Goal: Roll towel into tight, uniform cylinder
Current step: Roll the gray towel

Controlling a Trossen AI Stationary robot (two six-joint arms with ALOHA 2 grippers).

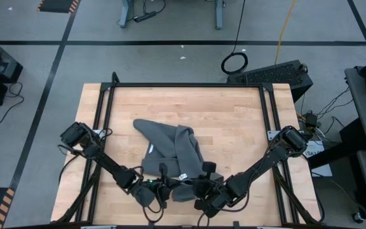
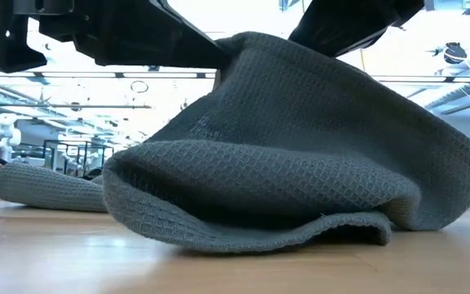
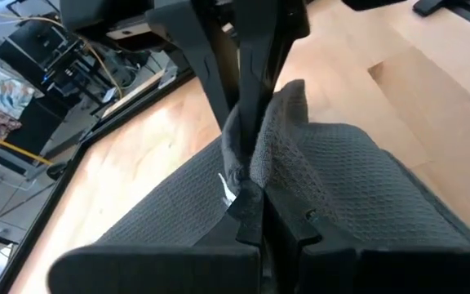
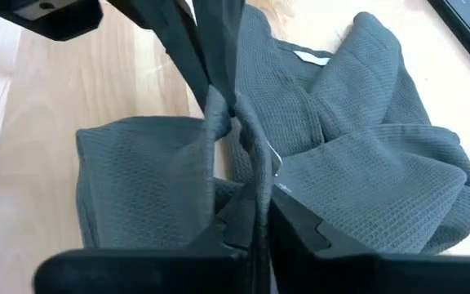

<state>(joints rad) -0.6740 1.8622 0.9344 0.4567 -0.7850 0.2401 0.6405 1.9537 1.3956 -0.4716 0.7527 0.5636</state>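
The dark grey towel [image 1: 170,149] lies crumpled on the wooden table, its far end [image 1: 146,127] flat and its near part gathered up into a peak [image 2: 255,45]. Its white tag [image 1: 183,176] shows between the two grippers. My left gripper [image 1: 169,183] and my right gripper [image 1: 199,183] meet near the table's near edge. Each is shut on the towel's raised near part, fingertips almost touching. The towel's lower folds [image 2: 243,233] rest on the table. My left gripper pinches a bunched ridge of the towel [image 3: 245,167] between its two fingers, right beside the white tag [image 3: 227,189]. It comes from the table's left, slanting down. The pinched part is lifted; the rest hangs slack onto the table. How many layers, I cannot tell. My right gripper pinches the same bunched ridge [image 4: 237,122] between its two fingers, coming from the table's right and facing the left gripper's fingers [image 4: 206,65]. The cloth is gathered in several folds there. The ridge is held up, and the towel spreads slack on the table around it.
A black frame [image 1: 186,84] runs around the tabletop. Bare wood [image 1: 234,127] lies to the right of and beyond the towel. A second white label [image 4: 310,57] shows on the towel's far part. Cables and equipment stand on the floor around the table.
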